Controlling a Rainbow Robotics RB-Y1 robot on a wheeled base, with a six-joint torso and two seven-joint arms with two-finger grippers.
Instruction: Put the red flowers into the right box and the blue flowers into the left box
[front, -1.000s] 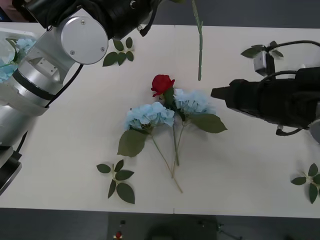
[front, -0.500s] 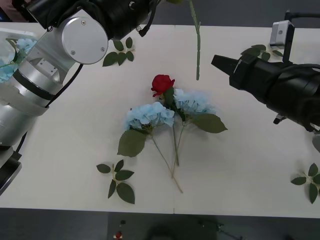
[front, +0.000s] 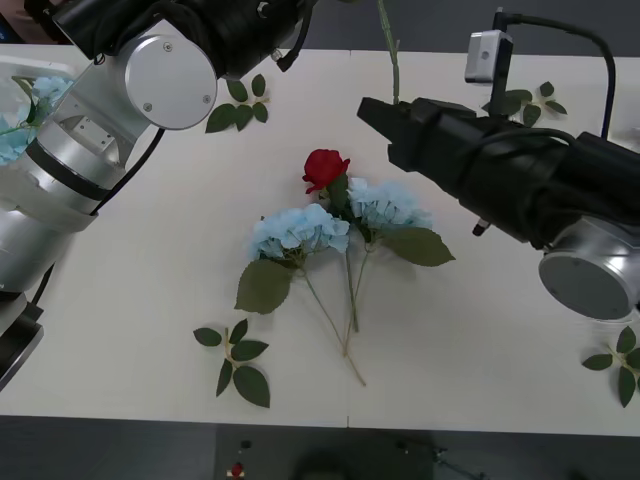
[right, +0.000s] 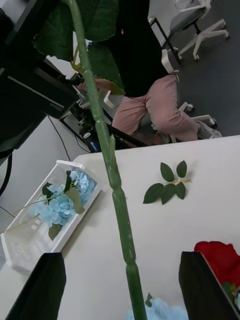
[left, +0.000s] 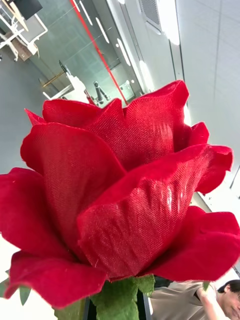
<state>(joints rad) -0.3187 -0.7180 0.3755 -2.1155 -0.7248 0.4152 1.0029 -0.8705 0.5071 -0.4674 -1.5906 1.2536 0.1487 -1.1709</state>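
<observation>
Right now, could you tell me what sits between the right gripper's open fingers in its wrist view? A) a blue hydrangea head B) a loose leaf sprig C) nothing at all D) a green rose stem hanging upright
D: in the right wrist view a green stem hangs upright between the right gripper's open fingers, untouched by either, above the table.

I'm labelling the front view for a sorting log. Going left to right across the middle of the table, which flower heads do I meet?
Pale-blue hydrangea head → red rose bloom → second pale-blue hydrangea head, just below the right gripper.
</observation>
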